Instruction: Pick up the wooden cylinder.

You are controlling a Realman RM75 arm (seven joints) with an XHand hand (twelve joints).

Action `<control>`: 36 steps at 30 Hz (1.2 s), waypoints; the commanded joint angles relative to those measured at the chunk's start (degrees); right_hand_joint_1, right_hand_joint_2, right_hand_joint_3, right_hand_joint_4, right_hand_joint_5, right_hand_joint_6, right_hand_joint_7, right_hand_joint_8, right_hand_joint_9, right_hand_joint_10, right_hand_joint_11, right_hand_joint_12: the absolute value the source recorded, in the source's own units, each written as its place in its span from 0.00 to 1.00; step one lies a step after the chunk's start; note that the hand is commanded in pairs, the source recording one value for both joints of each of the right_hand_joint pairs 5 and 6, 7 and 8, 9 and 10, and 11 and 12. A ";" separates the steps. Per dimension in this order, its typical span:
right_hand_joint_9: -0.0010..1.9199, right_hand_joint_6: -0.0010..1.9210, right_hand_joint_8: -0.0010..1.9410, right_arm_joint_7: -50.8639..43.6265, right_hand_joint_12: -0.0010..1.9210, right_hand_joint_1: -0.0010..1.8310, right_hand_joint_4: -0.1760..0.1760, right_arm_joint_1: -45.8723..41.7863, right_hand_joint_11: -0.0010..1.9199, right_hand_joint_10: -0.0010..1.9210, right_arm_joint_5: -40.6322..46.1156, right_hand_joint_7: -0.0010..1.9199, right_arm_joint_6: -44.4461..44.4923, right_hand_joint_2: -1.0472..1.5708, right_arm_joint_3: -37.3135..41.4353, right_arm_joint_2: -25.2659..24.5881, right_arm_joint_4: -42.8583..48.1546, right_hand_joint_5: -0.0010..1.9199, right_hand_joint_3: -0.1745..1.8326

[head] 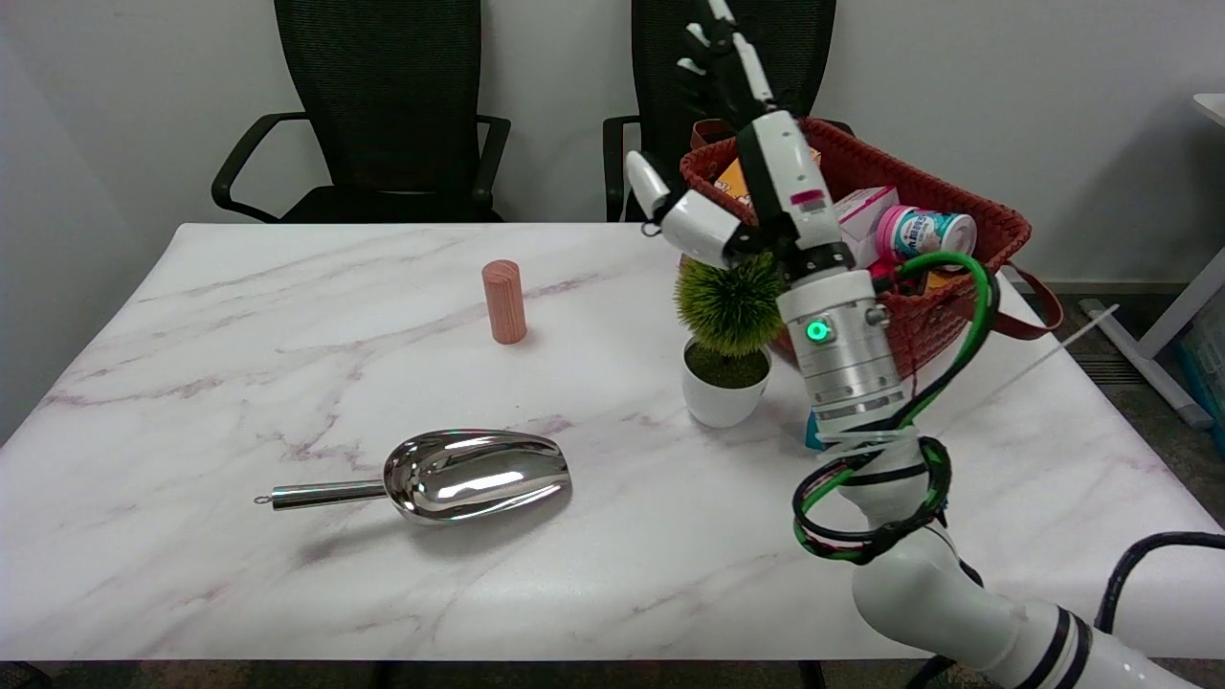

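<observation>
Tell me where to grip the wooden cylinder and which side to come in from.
Grip the wooden cylinder around its middle, fingers on one curved side and thumb on the other. It stands upright on the marble table with bare surface all round, so a sideways approach from its right looks best: the right hand is raised on that side, fingers spread and holding nothing, above the potted plant.

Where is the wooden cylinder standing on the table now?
In the head view the wooden cylinder stands upright near the table's far middle, alone, left of the potted plant and beyond the metal scoop.
</observation>
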 commanded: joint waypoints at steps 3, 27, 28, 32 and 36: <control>0.17 0.03 0.10 -12.89 0.21 0.57 0.50 9.18 0.21 0.17 0.30 0.10 -11.59 0.78 -5.30 -7.22 -4.01 0.03 0.29; 0.13 0.03 0.10 -29.61 0.20 0.64 0.50 11.08 0.20 0.13 2.16 0.10 -12.95 0.60 -8.64 -11.28 -10.98 0.03 0.32; 0.12 0.04 0.10 -29.61 0.19 0.63 0.50 11.22 0.19 0.12 2.10 0.10 -13.13 0.59 -8.75 -11.30 -11.67 0.04 0.32; 0.12 0.04 0.08 -29.90 0.19 0.61 0.50 11.84 0.19 0.12 1.68 0.08 -14.29 0.58 -8.75 -11.36 -13.84 0.04 0.27; 0.12 0.04 0.08 -32.52 0.19 0.59 0.50 12.16 0.19 0.12 1.42 0.08 -13.96 0.59 -8.91 -11.36 -15.55 0.04 0.21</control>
